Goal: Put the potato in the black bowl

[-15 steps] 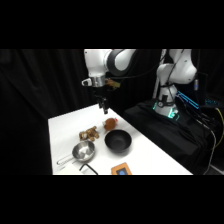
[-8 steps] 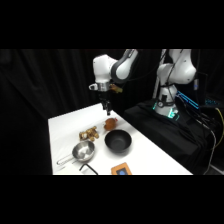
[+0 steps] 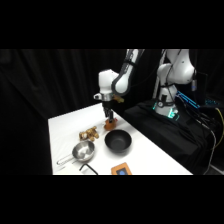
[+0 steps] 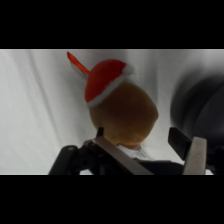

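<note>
Orange-tan potato (image 4: 125,112): we see it filling the wrist view, a red and white cap on its top, sitting between the two fingers and just beside the black bowl (image 4: 200,107) at the picture's right.
Where it is: in the side view we place the potato (image 3: 109,121) on the white table (image 3: 65,127), right at the far rim of the black bowl (image 3: 118,141), under the gripper (image 3: 108,117).
Fingers: we see one finger (image 4: 196,152) clear of the potato on the right and the other low at its left; they stand apart around it, and we cannot tell whether either pad touches it.
Risk, slip: we judge that the smooth, rounded skin could squirt out if the pads close low or off-centre.
Risk, knock: we think a skewed descent could nudge the potato against the bowl's rim.
Risk, cap: we judge the cap may catch a finger.
</note>
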